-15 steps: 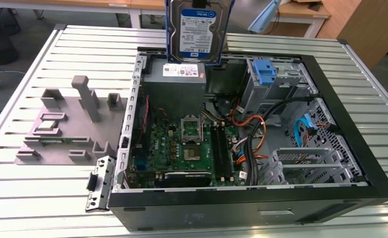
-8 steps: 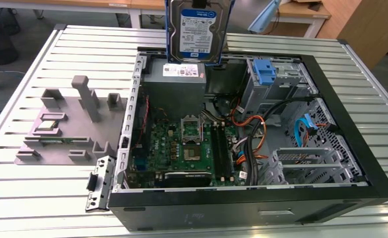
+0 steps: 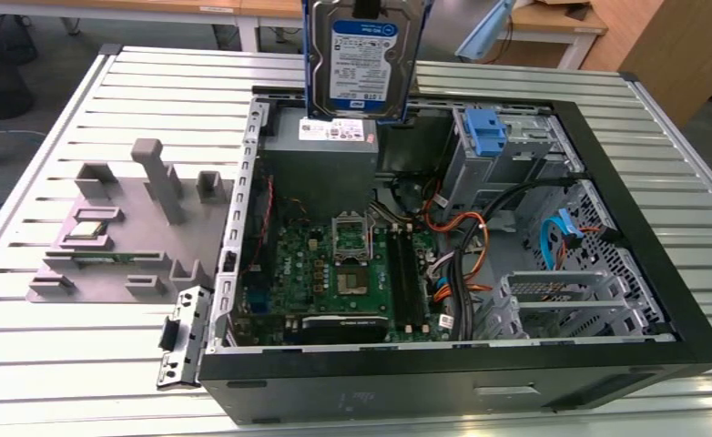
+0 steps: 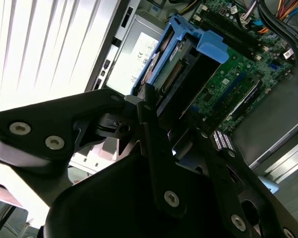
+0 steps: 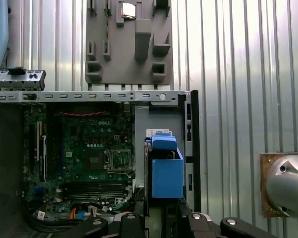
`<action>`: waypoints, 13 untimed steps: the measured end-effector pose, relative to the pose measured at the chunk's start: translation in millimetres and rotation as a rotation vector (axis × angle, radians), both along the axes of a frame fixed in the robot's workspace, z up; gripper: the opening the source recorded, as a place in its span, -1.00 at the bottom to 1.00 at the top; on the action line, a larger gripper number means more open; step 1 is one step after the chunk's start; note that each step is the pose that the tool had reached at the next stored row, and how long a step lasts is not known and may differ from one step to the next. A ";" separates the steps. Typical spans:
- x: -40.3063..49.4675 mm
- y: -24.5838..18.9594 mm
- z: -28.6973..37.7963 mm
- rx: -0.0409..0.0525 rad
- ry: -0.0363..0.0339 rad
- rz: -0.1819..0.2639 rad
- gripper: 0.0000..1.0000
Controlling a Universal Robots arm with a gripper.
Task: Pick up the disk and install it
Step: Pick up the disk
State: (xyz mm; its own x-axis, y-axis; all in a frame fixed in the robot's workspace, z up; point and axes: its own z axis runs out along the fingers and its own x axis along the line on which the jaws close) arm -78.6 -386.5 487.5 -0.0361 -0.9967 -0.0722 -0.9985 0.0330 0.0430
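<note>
The disk [image 3: 366, 59] is showing silver metal under a blue-and-white label, with blue plastic rails, and the gripper [image 4: 171, 106] is showing matt black. The motherboard [image 3: 331, 264] is showing green inside the black computer case [image 3: 453, 382], with orange wires [image 3: 465, 223] and a blue cable [image 3: 563, 229] beside it. The table [image 3: 76, 373] is gleaming silver in parallel ribbed stripes, and the parts fixture [image 3: 126, 228] is showing plain grey.

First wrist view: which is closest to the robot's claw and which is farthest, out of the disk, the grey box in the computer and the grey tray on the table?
1. The disk, held in the gripper.
2. The grey box, inside the case, beneath the disk.
3. The grey tray, outside the case on the table.
</note>
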 end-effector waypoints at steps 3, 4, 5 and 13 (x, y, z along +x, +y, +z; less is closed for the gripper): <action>0.0 -2.9 -0.1 0.0000 0.0000 0.000 -0.30; 0.0 -3.9 -0.2 0.0000 0.0000 0.000 -0.30; 0.0 -4.9 -0.2 0.0000 0.0000 0.000 -0.30; 0.0 -8.4 -0.3 0.0021 0.0000 0.000 -0.30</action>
State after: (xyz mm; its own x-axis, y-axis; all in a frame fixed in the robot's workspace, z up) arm -78.6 -394.8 487.1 -0.0361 -0.9966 -0.0743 -0.9985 0.0329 0.0431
